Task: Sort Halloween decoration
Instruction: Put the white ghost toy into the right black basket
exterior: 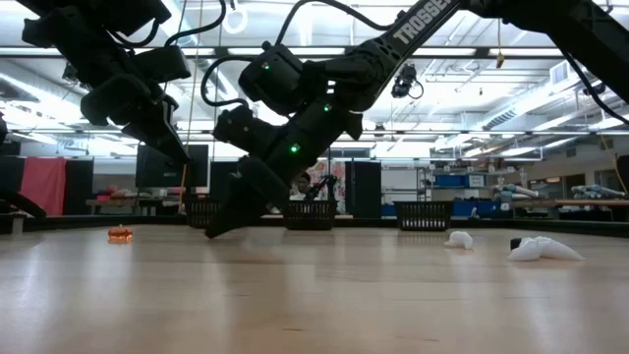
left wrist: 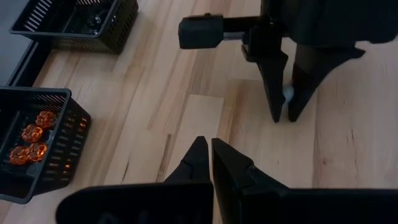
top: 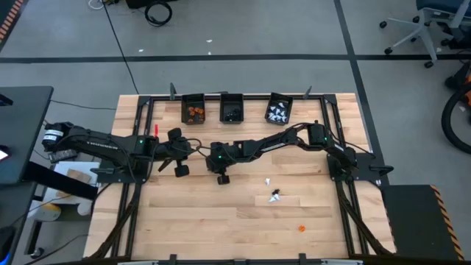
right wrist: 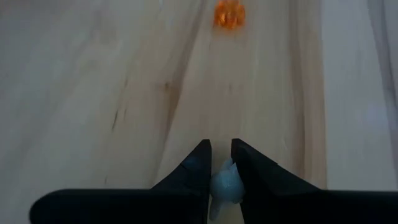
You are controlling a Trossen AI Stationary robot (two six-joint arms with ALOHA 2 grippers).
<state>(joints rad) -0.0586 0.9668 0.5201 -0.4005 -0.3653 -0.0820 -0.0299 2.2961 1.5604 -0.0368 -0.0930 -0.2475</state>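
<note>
High view: right gripper [top: 222, 179] at bench [top: 221, 221] centre; left gripper [top: 179, 170] beside it, jaws shut, empty. Loose trinkets [top: 274, 195] lie right of centre.
Right wrist view: jaws nearly closed on a white trinket [right wrist: 224, 184]; orange trinket [right wrist: 228, 14] lies ahead.

A light wooden table [top: 221, 221] made of butcher-block planks, edged by a black metal frame [top: 140, 132]. Three small black bins [top: 230, 108] stand in a row along its far edge, slightly apart from one another. Beyond the table lies grey floor [top: 257, 29] crossed by dark tape lines, with a coiled black cable [top: 157, 11] on it and a white office chair [top: 423, 29] at the far right. The level view shows a large workshop with ceiling lights [exterior: 462, 93] and distant shelving [exterior: 462, 192].
</note>
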